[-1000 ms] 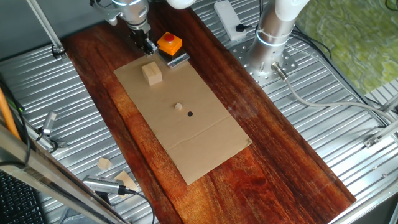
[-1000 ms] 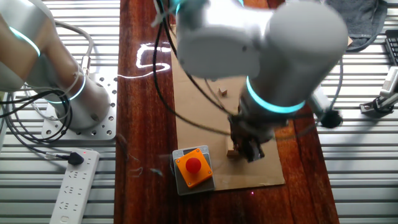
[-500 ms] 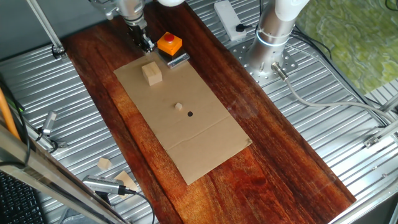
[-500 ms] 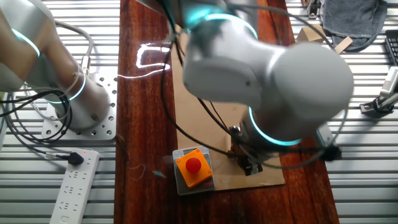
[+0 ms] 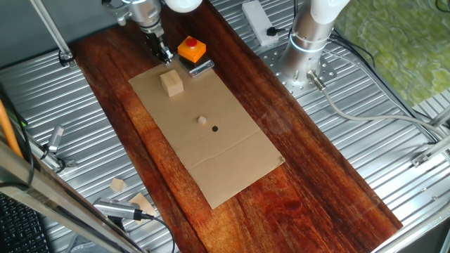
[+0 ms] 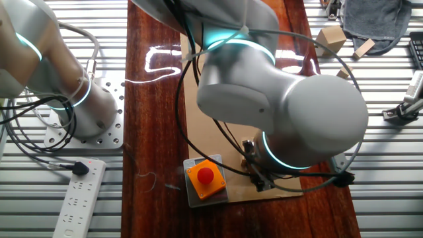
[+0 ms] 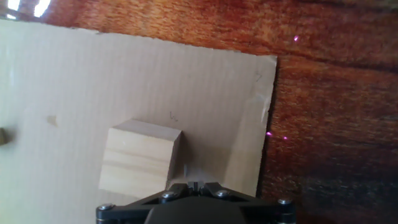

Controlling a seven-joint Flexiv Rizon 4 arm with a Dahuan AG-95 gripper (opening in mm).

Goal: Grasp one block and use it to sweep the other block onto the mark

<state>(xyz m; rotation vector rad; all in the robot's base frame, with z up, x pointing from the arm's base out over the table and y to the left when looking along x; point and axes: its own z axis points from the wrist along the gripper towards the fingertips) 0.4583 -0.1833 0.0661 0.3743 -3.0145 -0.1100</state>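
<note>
The larger pale cube [image 5: 171, 83] stands near the far end of a cardboard sheet [image 5: 225, 161]. The tiny block [image 5: 202, 120] lies mid-sheet, just left of the black dot [image 5: 215, 128]. My gripper [image 5: 160, 50] hangs above the sheet's far edge, behind the cube and apart from it. In the hand view the gripper [image 7: 194, 185] is shut and empty. There the cube [image 7: 140, 158] sits just left of it, and the tiny block [image 7: 2, 135] peeks in at the left edge. In the other fixed view my arm hides both blocks and the dot.
An orange box with a red button [image 5: 191, 49] stands right of the gripper at the sheet's corner; it also shows in the other fixed view [image 6: 203, 178]. Wood scraps [image 5: 118, 185] lie on the metal grating at front left. The robot base [image 5: 309, 42] is at back right.
My arm has lowered a little, and the gripper moved with it. The blocks have not moved.
</note>
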